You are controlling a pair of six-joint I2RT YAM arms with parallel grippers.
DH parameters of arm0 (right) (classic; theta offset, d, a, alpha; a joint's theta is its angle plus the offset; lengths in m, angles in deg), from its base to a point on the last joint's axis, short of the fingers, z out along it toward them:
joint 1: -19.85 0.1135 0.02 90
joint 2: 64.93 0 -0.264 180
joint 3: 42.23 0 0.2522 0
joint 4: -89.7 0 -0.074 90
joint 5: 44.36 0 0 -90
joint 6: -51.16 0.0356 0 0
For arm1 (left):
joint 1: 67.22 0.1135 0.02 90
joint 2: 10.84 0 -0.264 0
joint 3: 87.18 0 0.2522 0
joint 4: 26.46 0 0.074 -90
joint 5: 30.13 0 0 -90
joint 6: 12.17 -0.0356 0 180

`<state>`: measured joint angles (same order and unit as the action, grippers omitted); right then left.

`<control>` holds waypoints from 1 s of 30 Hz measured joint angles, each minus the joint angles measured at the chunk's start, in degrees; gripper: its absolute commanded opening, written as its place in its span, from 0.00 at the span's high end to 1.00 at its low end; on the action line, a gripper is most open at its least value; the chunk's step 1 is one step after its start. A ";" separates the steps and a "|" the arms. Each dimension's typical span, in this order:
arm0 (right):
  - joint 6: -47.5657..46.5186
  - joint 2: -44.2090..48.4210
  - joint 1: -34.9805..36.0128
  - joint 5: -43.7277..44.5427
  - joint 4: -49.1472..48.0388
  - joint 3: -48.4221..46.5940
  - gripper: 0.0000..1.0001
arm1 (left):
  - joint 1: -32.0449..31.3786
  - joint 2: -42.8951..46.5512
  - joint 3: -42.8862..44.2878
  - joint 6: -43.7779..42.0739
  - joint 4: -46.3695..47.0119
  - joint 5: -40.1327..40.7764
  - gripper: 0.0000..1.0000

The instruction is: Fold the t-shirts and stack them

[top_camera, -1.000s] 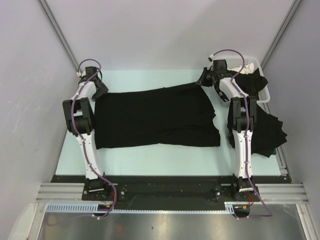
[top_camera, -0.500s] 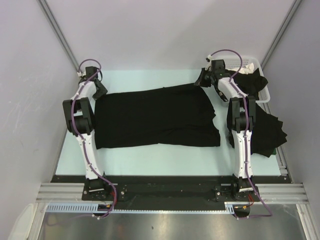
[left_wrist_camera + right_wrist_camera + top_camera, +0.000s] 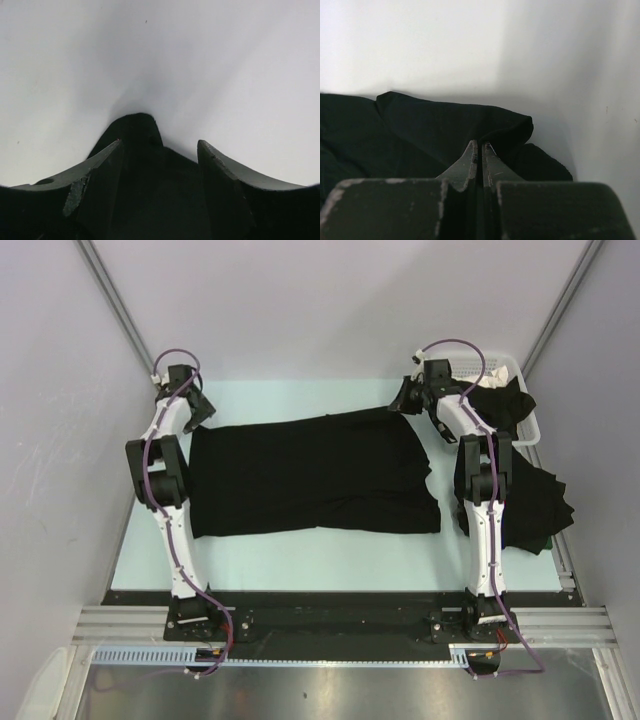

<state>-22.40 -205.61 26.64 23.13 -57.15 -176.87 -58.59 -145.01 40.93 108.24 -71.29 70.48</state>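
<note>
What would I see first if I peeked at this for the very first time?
A big black t-shirt lies spread flat in the middle of the pale table, between the left arm and the right arm. Next comes the white basket in the far right corner, with black cloth spilling over its rim. A heap of black shirts sits beside the right arm.

Both arms stretch from their bases toward 12 o'clock, elbows bent midway. The left gripper (image 3: pixel 197 406) sits at 10 o'clock in the top view, its wrist turned toward 4 o'clock and its jaws standing apart. The right gripper (image 3: pixel 404 400) sits at 1 o'clock, pointing toward 8 o'clock, fingers pressed together.
</note>
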 measured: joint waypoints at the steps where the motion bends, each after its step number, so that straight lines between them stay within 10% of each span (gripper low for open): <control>1: 0.00 0.00 -0.04 -0.09 0.00 0.02 1.00 | 0.00 -0.37 0.72 0.00 0.04 0.09 0.35; 13: 0.02 0.00 -0.83 -1.36 -0.04 1.31 1.00 | 0.20 -5.25 4.61 0.02 -0.26 0.39 0.43; 30: 0.44 0.00 -0.92 -2.23 -0.42 1.31 1.00 | 0.46 -5.40 4.61 0.02 -0.59 0.74 0.97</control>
<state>-21.96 -205.61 25.72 20.90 -57.56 -175.56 -58.14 -150.40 45.54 108.27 -71.88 71.22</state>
